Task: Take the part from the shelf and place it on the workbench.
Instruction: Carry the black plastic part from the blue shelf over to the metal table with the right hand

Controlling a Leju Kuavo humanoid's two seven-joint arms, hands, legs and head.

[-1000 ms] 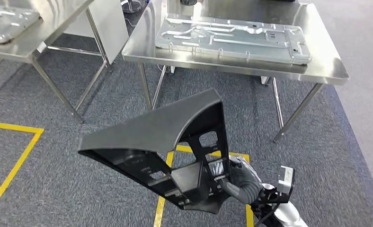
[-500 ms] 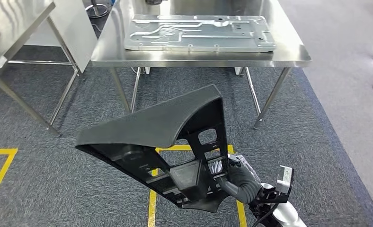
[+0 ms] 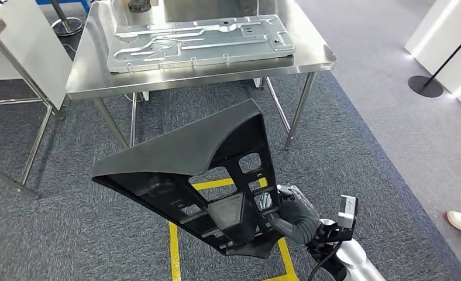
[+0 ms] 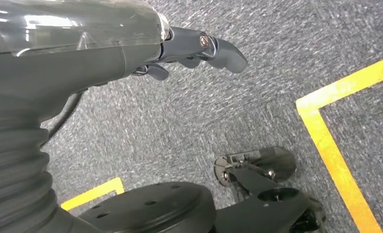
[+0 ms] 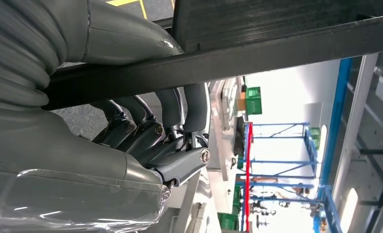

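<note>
Right hand [image 3: 289,213] grips black part [image 3: 187,170]; no writing legible.

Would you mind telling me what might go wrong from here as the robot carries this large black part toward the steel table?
1. The right robot hand alone grips the large black plastic part near one end, so it may tilt or slip.
2. The stainless steel workbench already carries a grey stamped metal panel, leaving little bare surface; the part could knock it.
3. The part hides the floor ahead.
</note>
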